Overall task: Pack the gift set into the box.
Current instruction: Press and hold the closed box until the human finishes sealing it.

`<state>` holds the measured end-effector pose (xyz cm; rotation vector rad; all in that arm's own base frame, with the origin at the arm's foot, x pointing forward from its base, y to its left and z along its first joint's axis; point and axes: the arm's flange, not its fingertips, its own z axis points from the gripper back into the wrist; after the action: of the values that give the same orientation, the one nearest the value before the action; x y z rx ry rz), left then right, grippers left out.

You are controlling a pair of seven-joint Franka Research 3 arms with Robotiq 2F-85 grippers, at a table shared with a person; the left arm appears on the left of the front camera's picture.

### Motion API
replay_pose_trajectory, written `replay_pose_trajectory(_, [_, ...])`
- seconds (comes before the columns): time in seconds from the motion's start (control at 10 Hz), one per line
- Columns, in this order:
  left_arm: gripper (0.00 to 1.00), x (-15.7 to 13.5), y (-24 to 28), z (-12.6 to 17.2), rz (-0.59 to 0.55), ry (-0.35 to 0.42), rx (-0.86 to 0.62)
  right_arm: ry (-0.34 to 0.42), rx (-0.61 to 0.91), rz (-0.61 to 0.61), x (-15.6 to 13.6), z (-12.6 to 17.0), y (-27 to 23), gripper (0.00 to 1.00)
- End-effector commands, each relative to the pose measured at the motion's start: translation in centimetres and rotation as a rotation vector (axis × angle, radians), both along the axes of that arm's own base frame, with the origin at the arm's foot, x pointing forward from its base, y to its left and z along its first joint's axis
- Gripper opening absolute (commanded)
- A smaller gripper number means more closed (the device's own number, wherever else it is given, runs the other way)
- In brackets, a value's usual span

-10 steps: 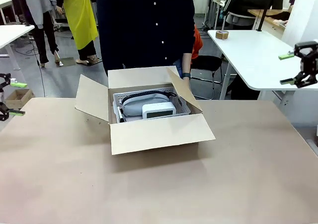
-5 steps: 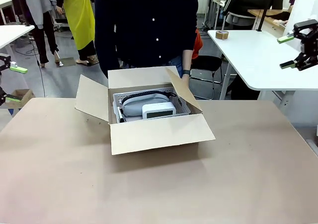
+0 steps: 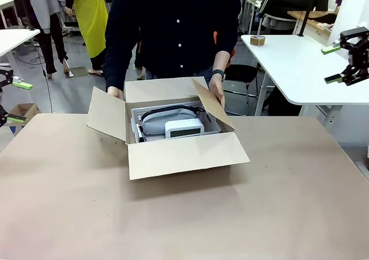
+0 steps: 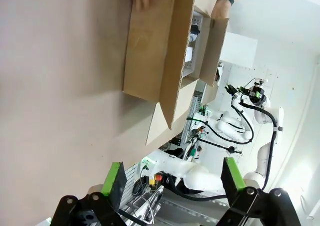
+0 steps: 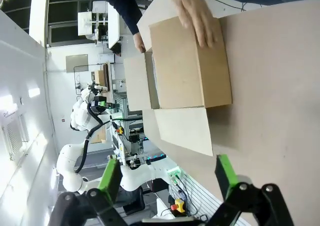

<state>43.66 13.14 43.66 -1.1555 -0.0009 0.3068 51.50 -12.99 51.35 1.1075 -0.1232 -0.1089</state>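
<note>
Brown corrugated cardboard box (image 3: 184, 156), flaps splayed, steadied by the person's hands (image 3: 217, 89) at its far side, apparently for closing; both black, green-padded grippers (image 3: 16, 102) (image 3: 339, 64) spread, empty.

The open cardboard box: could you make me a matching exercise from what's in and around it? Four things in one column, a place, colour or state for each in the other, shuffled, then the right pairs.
Things
1. Box
2. Rounded pouch
3. Left claw
4. White device

Places, colours or states
A. Spread wide, green pads apart
B. Grey, lying in the tray
C. On the table, flaps unfolded outward
D. In the tray, with a dark rectangular panel

Right pairs: 1-C, 2-B, 3-A, 4-D
</note>
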Motion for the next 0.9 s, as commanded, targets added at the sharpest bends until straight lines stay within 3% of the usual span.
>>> replay_pose_trajectory(0.0, [1.0, -0.24, -0.07, 0.07, -0.001, -0.011, 0.01, -0.004, -0.009, -0.009, -0.09, 0.25, 0.13, 1.0])
replay_pose_trajectory(0.8, [1.0, -0.24, -0.07, 0.07, -0.001, -0.011, 0.01, -0.004, -0.009, -0.009, -0.09, 0.25, 0.13, 1.0])
